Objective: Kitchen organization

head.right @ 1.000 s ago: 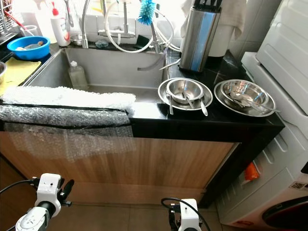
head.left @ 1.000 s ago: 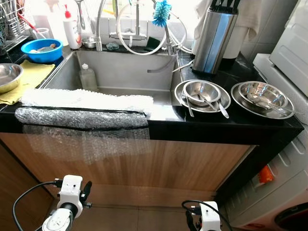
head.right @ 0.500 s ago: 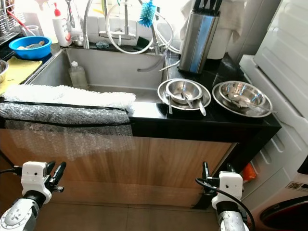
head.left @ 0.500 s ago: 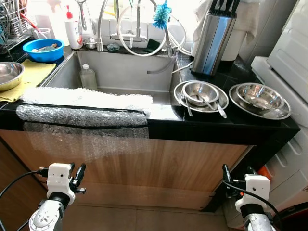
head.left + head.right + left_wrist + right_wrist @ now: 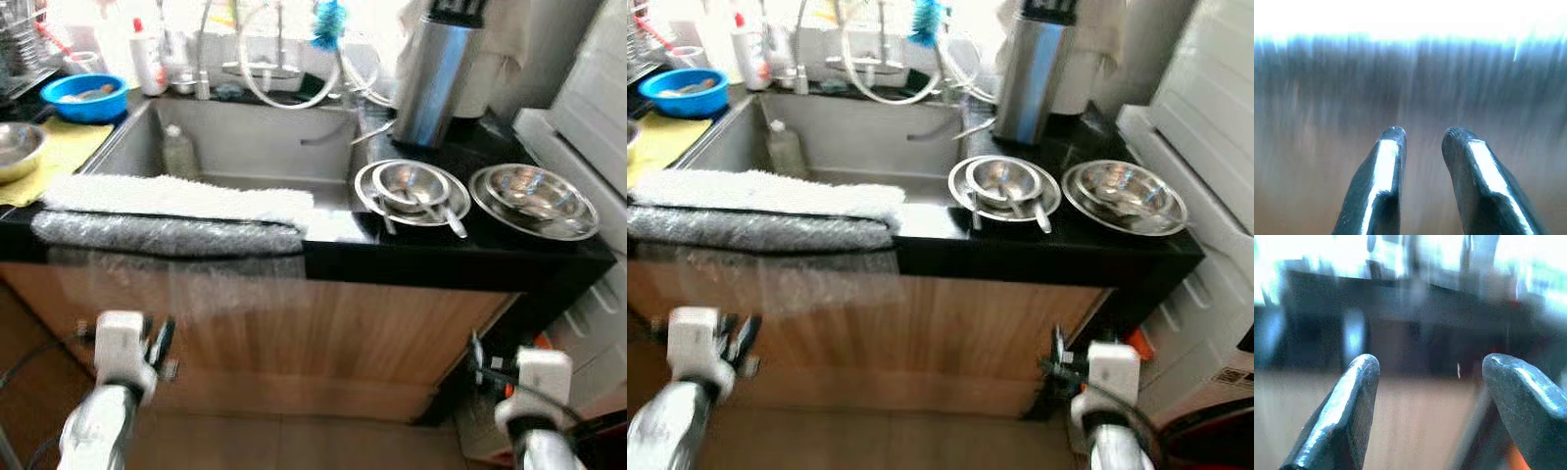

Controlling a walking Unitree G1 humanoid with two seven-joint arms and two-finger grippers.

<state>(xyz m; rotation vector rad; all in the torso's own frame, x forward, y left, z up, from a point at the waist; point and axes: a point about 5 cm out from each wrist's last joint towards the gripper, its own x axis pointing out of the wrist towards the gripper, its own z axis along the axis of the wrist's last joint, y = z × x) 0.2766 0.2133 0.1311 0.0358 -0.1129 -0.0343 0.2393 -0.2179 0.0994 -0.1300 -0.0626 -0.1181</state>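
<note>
On the black counter right of the sink, a steel bowl with spoons [image 5: 411,186] sits on a steel plate. A second steel bowl on a plate [image 5: 534,196] stands beside it. Another steel bowl [image 5: 15,152] rests on a yellow cloth [image 5: 64,147] at the far left, behind which is a blue bowl [image 5: 86,96]. Both arms are low in front of the wooden cabinet. My left gripper [image 5: 159,345] has a narrow gap between its fingers [image 5: 1391,147] and holds nothing. My right gripper [image 5: 478,354] is wide open and empty, fingers [image 5: 1359,382] far apart.
The steel sink [image 5: 245,147] holds a plastic bottle [image 5: 176,152]. Bubble wrap drapes over its front edge. A steel knife block [image 5: 431,73] and a blue brush [image 5: 328,22] stand at the back. A white appliance [image 5: 593,108] flanks the counter's right.
My right arm has swung out to the right and risen. The left arm rose a little. The picture has blurred and shifted with the camera.
</note>
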